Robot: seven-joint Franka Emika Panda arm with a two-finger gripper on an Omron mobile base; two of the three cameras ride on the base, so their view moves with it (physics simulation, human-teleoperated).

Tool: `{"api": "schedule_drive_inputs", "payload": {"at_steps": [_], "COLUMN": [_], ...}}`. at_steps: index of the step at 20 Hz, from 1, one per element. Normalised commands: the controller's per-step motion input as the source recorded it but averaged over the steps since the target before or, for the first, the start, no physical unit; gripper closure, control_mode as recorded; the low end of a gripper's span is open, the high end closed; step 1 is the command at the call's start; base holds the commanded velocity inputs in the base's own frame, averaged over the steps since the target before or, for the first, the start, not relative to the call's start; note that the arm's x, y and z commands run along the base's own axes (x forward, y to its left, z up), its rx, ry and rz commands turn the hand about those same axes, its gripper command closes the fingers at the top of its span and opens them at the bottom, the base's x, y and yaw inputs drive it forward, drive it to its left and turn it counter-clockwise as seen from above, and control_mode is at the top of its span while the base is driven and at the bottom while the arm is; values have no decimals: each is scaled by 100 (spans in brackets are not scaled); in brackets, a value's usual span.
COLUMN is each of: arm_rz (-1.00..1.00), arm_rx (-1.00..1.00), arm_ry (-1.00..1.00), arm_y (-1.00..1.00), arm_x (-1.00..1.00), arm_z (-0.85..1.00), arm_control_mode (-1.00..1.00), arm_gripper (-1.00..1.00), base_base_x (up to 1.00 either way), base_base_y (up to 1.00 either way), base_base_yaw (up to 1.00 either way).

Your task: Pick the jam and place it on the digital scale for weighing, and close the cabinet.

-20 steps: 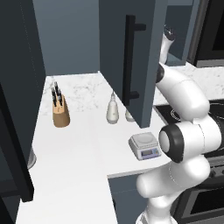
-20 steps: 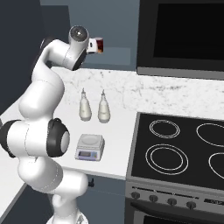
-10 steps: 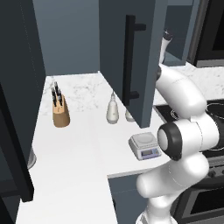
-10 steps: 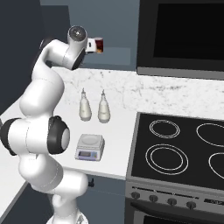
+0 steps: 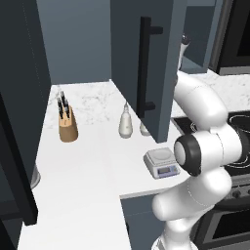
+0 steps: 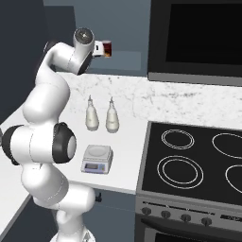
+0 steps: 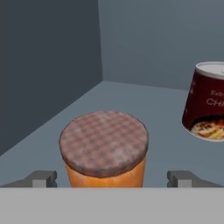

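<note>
- The gripper [image 7: 112,178] is seen reaching into the open cabinet [image 5: 141,68], jaws spread to full width, nothing held.
- In the hand view the jam [image 7: 104,148] sits on the shelf directly ahead, between the two fingertips [image 7: 43,178] and apart from both; no contact is visible.
- A dark red can [image 7: 209,103] stands on the same shelf, beside the jam and a little further back, well clear of it.
- Against the pictures of a second and half a second ago, the arm has moved a little: it is still raised in both base views, but the elbow, forearm and hand have shifted. The base has not driven.
- Judged meaning: the approach looks finished or nearly so, and the jaws are lined up either side of the jar. Closing on the jar body is judged the step in hand.
- The scale [image 6: 97,158] rests on the counter [image 5: 93,161] below the cabinet, platform bare; two white bottles [image 6: 92,116] stand behind it, a knife block [image 5: 67,122] further off.
- The cabinet door is open, its black bar handle [image 5: 145,66] facing the left base camera. Neither the weighing nor the closing is done.
</note>
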Motion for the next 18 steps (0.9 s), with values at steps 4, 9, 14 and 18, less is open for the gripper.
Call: {"api": "schedule_drive_inputs", "payload": {"at_steps": [4,9,14,18], "arm_rz": [0,0,0,0], "arm_rx": [0,-1,-1,-2], "arm_ry": [0,0,2,3], "arm_y": [1,4,7,9], "arm_x": [10,9,7,4], "arm_z": [0,-2,-8,-6], "arm_control_mode": [-100,-100,-100,-100], "arm_gripper": [-100,-100,100,100], "base_base_x": [0,0,0,0], "base_base_y": [0,0,0,0], "base_base_yaw": [0,0,0,0]}}
